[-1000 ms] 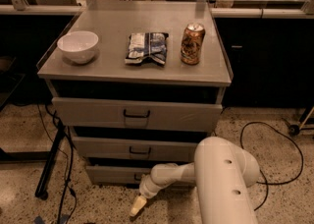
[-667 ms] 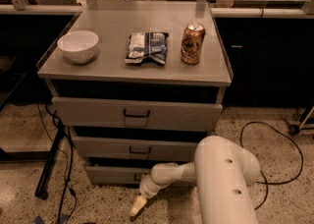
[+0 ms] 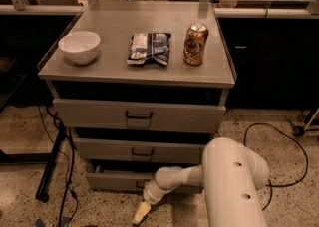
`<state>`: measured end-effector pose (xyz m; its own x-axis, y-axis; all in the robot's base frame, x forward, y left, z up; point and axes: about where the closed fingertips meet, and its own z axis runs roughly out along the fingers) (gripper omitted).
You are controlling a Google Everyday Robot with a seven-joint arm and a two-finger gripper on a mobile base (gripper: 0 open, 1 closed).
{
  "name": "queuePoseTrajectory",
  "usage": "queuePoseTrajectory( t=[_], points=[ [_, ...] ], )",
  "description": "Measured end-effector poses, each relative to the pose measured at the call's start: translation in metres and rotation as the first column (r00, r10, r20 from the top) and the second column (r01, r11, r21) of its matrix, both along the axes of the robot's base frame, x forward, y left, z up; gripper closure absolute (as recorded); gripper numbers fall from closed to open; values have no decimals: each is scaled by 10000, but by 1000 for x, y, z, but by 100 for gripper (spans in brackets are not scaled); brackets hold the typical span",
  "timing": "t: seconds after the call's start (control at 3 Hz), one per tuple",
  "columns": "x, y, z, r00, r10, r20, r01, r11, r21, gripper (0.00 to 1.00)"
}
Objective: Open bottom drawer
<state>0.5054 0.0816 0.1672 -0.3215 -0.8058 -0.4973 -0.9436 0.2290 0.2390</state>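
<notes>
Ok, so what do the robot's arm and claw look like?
The arm is glossy white: a fat rounded tube with small dark holes, narrowing through a ball-like joint. The claw, low before the bottom drawer, looks pale yellowish.

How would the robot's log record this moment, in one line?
gripper: near floor, in front of bottom drawer | countertop: bowl, snack bag, can

No text is legible — end effector (image 3: 141, 213) low by bottom drawer (image 3: 112, 181).

Claw (image 3: 141, 213) low, just before bottom drawer (image 3: 112, 181).
</notes>
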Motion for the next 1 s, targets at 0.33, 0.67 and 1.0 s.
queuePoseTrajectory(
  t=[0.33,0.67,1.0],
  points=[
    [-16,-8,3,9996,134,-267,-136,9999,-88,0],
    [-31,-26,23,9988,-251,-426,249,9997,-62,0],
    [-100,-50,52,9937,-421,-1037,412,9991,-113,0]
  ],
)
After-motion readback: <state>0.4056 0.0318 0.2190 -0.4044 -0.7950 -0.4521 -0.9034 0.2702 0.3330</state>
